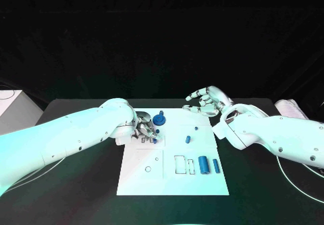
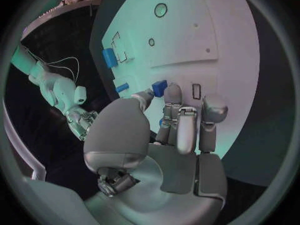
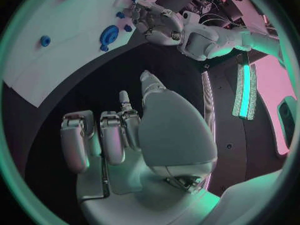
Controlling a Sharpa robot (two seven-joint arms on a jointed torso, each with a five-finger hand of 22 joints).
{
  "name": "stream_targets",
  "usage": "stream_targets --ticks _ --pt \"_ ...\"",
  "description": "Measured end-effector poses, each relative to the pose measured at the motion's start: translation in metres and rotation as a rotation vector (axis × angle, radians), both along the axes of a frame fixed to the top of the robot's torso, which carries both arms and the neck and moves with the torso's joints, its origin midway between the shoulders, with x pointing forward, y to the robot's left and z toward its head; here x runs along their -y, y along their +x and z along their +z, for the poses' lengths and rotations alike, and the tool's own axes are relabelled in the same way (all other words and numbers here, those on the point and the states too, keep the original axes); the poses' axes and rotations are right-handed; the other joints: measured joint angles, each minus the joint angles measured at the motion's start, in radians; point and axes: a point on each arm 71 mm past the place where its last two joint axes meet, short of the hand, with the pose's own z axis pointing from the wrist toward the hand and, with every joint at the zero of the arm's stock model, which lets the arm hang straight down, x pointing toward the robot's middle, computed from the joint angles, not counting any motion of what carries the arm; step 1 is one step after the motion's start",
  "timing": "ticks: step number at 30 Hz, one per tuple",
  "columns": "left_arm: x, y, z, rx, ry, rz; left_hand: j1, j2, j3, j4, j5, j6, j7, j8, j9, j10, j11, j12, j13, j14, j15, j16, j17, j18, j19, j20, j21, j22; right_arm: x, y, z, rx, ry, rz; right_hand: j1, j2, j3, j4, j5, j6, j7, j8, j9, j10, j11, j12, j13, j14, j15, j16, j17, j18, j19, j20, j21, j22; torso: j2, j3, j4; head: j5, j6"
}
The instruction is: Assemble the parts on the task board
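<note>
The white task board [image 1: 142, 180] lies in the middle of the black table. My left hand [image 1: 143, 130] is over the board's far left part and pinches a small blue block [image 2: 159, 88] between thumb and fingers, close above the board [image 2: 212, 35]. Just beyond that hand a round blue part [image 1: 158, 119] stands on the board. My right hand [image 1: 206, 102] hovers off the board's far right corner, fingers apart and holding nothing; its palm [image 3: 140, 135] faces the table. Two blue cylinders [image 1: 203, 165] lie beside slots near the board's right edge.
Two small blue pieces [image 1: 188, 139] lie on the board's right half. A round hole [image 1: 148, 169] sits in the board's near left part. A white box [image 1: 10, 112] stands at the table's far left. A pale object [image 1: 289, 108] lies at the far right.
</note>
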Motion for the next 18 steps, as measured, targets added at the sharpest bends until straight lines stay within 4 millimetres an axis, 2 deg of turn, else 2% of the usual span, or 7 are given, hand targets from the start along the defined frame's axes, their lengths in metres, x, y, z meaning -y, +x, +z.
stream_targets --ticks 5,8,11,13,14,16,18 --pt "0.0 0.0 0.0001 0.0 -0.001 0.0 0.022 -0.013 0.066 -0.003 0.0 0.0 0.0 0.0 0.011 -0.002 -0.002 0.0 -0.004 0.0 0.0 0.004 0.0 0.0 0.0 0.0 0.0 0.001 0.0003 0.0002 0.0 0.002 0.0 -0.002 0.0 0.0 0.0 0.0 0.002 0.0 0.0 0.0 0.0 0.0 0.0 0.0 0.0 0.0 0.0 0.0 0.0 0.0 0.0 0.0 0.0 0.0 0.0 0.0006 -0.0006 0.002 -0.002" --pt "0.0002 0.0 0.0005 -0.001 -0.004 0.001 0.043 -0.032 0.145 -0.009 -0.001 -0.004 -0.003 -0.001 0.017 -0.004 -0.003 0.0 -0.01 0.0 0.0 0.004 0.0 0.0 0.0 0.0 0.004 0.002 0.0005 0.0005 0.0 0.002 0.0 -0.004 0.0 0.0 0.0 0.0 0.006 0.0 0.0 0.0 0.0 0.0 0.0 0.0 0.0 0.0 0.0 0.0 0.0 0.0 0.0 0.0 0.0 0.0 0.0 0.0005 -0.0006 0.002 -0.002" --pt "0.0002 -0.0002 0.0003 -0.004 -0.007 0.003 0.063 -0.052 0.257 -0.035 -0.006 -0.006 -0.002 -0.01 0.023 -0.005 -0.002 0.0 -0.016 0.004 -0.004 0.004 0.0 0.0 -0.004 -0.004 0.004 0.003 0.0008 0.0007 0.0 0.003 -0.001 -0.005 0.0 0.0 0.0 0.0 0.006 0.0 0.0 0.0 0.0 0.0 0.0 0.0 0.0 0.0 0.0 0.0 0.0 0.0 0.0 0.0 0.0 0.0 0.001 0.0005 -0.0009 0.003 -0.003" --pt "-0.0002 -0.0002 0.0002 -0.006 -0.01 0.005 0.07 -0.059 0.271 -0.026 0.002 -0.008 0.0 -0.01 0.023 -0.005 -0.002 0.0 -0.018 0.004 -0.004 0.004 0.0 0.0 -0.004 -0.004 0.004 0.003 0.0009 0.0008 -0.0001 0.003 -0.001 -0.005 0.0 0.0 0.0 0.0 0.006 0.0 0.0 0.0 0.0 0.0 0.0 0.0 0.0 0.0 0.0 0.0 0.0 0.0 0.0 0.0 0.0 0.0 0.001 0.0005 -0.0011 0.003 -0.004" --pt "-0.0005 -0.0002 0.0001 -0.006 -0.011 0.006 0.076 -0.066 0.276 -0.02 0.063 -0.009 -0.001 -0.008 0.023 -0.003 -0.004 0.0 -0.022 0.003 -0.004 0.009 0.0 0.0 -0.004 -0.004 0.009 0.004 0.001 0.0009 -0.0002 0.003 -0.001 -0.006 0.0 0.0 0.0 0.0 0.006 0.0 0.0 0.004 0.0 0.0 0.0 0.0 0.0 0.0 0.0 0.0 0.0 0.0 0.0 0.0 0.0 0.0 0.001 0.0006 -0.0011 0.003 -0.005" --pt "-0.0015 -0.0001 -0.0001 -0.008 -0.013 0.01 0.068 -0.074 0.28 -0.017 0.11 -0.017 -0.002 0.006 0.023 -0.001 -0.006 0.0 -0.025 0.004 -0.004 0.01 0.0 0.0 -0.004 -0.004 0.011 0.006 0.0012 0.001 -0.0002 0.003 -0.001 -0.006 0.0 0.0 0.0 0.0 0.006 0.0 0.0 0.004 0.0 0.0 0.0 0.0 0.0 0.0 0.0 0.0 0.0 0.0 0.0 0.0 0.0 0.001 0.001 0.0006 -0.0011 0.003 -0.006" --pt "-0.0027 0.0002 -0.0001 -0.008 -0.017 0.016 0.051 -0.08 0.28 -0.016 0.14 -0.018 0.0 0.025 0.023 0.002 -0.004 0.0 -0.026 0.004 -0.003 0.014 0.0 0.0 -0.004 -0.004 0.017 0.012 0.0013 0.0011 -0.0003 0.002 -0.002 -0.007 0.0 0.0 0.0 0.0 0.006 0.0 0.0 0.004 0.0 0.0 0.0 0.0 0.0 0.0 0.0 0.0 0.0 0.0 0.0 0.0 0.0 0.001 0.001 0.0005 -0.0011 0.002 -0.006"
